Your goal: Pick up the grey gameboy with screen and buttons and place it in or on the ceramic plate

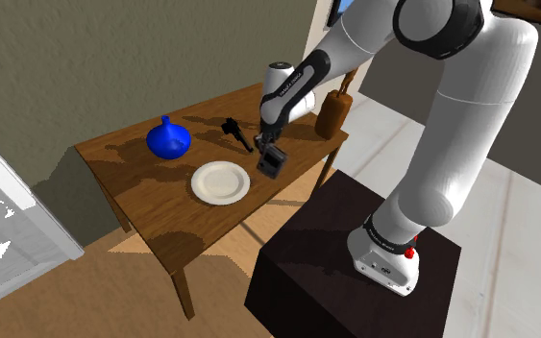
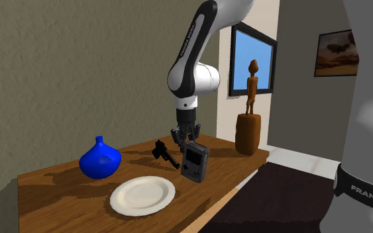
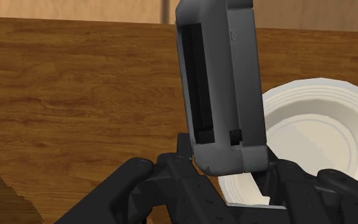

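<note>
Shoulder view puts the gripper (image 1: 270, 146) a little above centre frame, its two black fingers pinching one end of the grey gameboy (image 1: 271, 164), which hangs straight down from them over the wooden table (image 1: 143, 206). I judge it clear of the tabletop, though I can't make out the gap itself. Clamping across the thin body makes sense to me: that is the span the fingers can close on, and the long part dangles free for setting down. The white plate (image 1: 220, 182) lies empty just left of the gameboy in that frame, and in the wrist view it shows just beyond the device, so I reckon only a short sideways carry is left. The blue vase (image 1: 168, 140) and a small black object (image 1: 236, 132) sit further up the frame, off that path.
</note>
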